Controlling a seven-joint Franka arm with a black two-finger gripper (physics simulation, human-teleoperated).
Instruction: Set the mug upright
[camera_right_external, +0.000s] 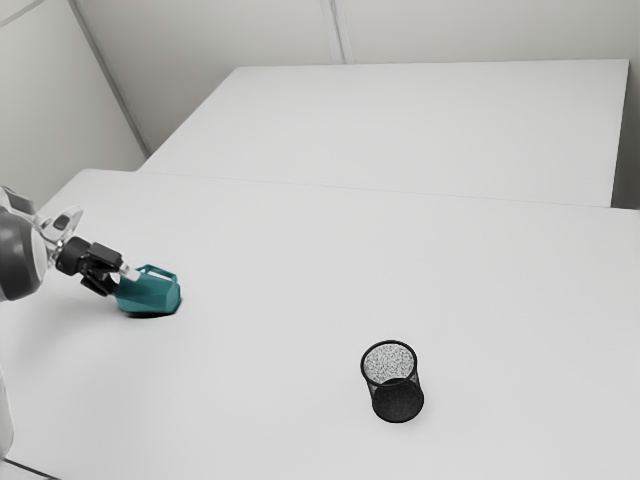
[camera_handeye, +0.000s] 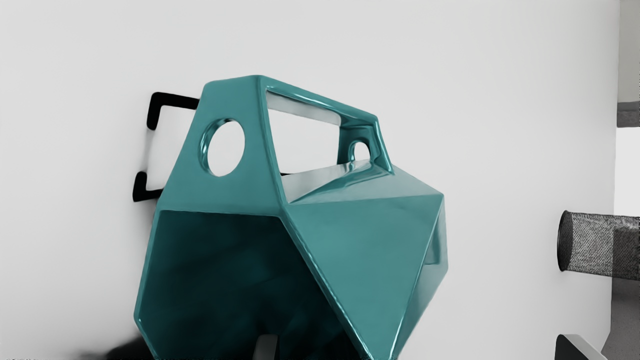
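The claw (camera_handeye: 421, 347), spread wide at the toppled teal mug (camera_handeye: 360, 235), should straddle 1 wall squarely before closing and tilting mouth-up.

One teal mug (camera_right_external: 150, 295), one mesh cup (camera_right_external: 398, 401), one arm (camera_right_external: 16, 255), two tabletops (camera_right_external: 250, 390)

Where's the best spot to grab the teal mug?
Probably the handle, coming down from above. The teal mug lies on its side with its handle sticking up, and the big gap under the handle's bar should leave room for a finger.
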